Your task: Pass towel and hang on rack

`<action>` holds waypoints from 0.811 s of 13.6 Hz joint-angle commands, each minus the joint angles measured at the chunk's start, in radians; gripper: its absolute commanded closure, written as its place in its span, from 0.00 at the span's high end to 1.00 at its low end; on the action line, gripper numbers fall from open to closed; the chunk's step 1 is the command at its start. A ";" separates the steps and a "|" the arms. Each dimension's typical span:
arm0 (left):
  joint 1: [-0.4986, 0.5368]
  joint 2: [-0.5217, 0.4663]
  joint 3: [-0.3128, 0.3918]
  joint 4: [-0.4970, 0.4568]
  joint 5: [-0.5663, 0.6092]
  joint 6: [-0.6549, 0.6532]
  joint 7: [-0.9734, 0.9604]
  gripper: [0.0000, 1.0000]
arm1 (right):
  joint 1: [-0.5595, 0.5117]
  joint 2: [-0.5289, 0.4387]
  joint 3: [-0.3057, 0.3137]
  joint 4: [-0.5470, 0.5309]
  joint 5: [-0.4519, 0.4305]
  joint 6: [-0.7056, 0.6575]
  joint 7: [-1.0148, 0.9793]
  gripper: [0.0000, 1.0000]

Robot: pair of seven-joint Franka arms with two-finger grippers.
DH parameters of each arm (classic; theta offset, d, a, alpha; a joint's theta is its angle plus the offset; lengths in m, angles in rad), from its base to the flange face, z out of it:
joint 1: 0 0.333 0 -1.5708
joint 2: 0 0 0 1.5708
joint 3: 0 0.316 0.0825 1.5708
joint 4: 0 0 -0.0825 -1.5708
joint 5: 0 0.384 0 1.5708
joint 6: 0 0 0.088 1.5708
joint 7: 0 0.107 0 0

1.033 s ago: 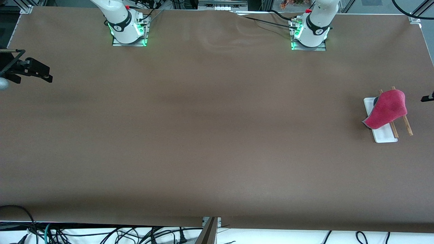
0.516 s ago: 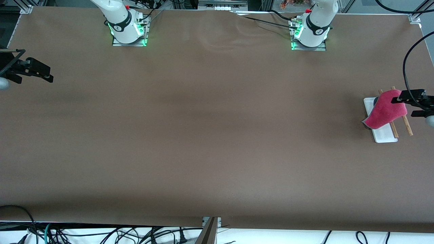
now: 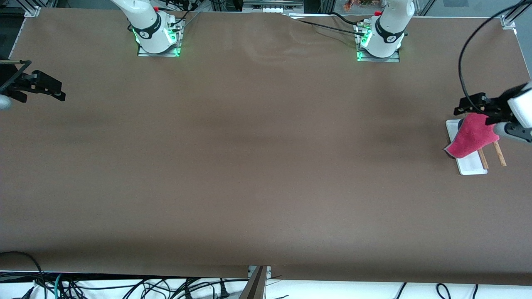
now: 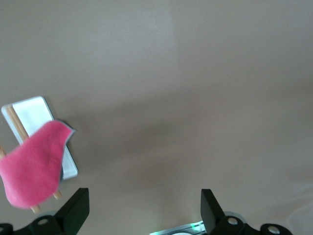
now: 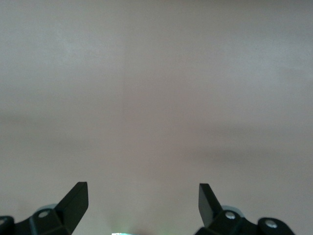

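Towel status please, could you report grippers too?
Left gripper open over rack. Right gripper open, waiting. Towel draped on rack. Nothing in the way.

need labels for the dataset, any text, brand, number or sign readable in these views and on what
None can be read.
Round emblem on each arm's black base band: too small to read.
Towel, rack, table cover: no writing.
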 commanded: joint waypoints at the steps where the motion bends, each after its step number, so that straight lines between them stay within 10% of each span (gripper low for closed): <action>1: -0.150 -0.088 0.127 -0.104 -0.019 0.061 -0.163 1.00 | 0.000 -0.004 0.000 0.003 0.011 -0.001 -0.002 1.00; 11: -0.194 -0.059 0.191 -0.069 -0.037 0.066 -0.232 1.00 | 0.000 0.004 0.001 0.003 0.011 0.002 0.000 1.00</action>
